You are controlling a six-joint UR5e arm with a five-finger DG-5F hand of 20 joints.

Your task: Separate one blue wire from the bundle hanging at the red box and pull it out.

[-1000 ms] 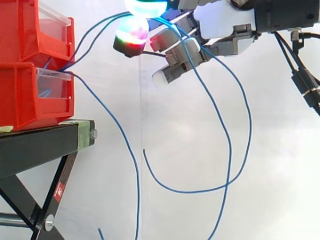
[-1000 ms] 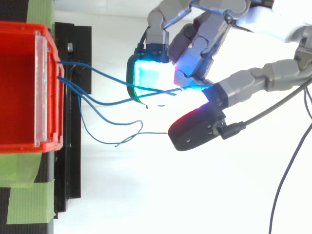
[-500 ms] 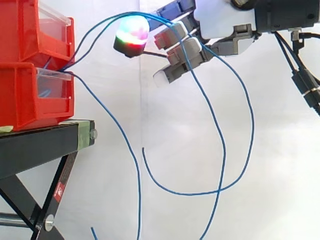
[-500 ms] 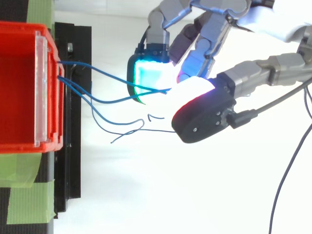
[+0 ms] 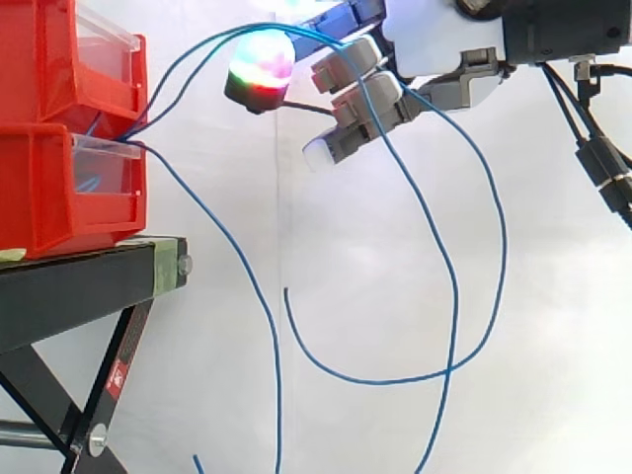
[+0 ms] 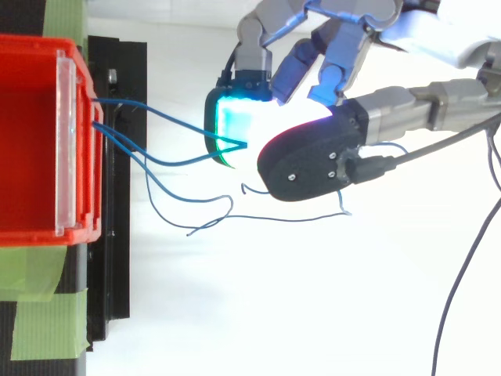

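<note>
The hand (image 5: pixel 434 44) is curled, its thumb raised clear of a cyan-glowing fingertip (image 6: pixel 231 129), and two thin blue wires (image 6: pixel 168 162) lie over that fingertip. Loose strands (image 6: pixel 196 197) of the same bundle hang beneath the thumb, apart from it. The two wires run lengthwise from the fingertips out to the stacked red plastic bins (image 5: pixel 69 188) on a black metal stand (image 5: pixel 89 286). Their slack loops under the wrist. Earlier the thumb stood nearer to that fingertip.

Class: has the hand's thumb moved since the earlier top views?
Yes. The thumb swung up the picture, from level with the red bin's lower corner toward its middle, lifting away from the blue wires.
</note>
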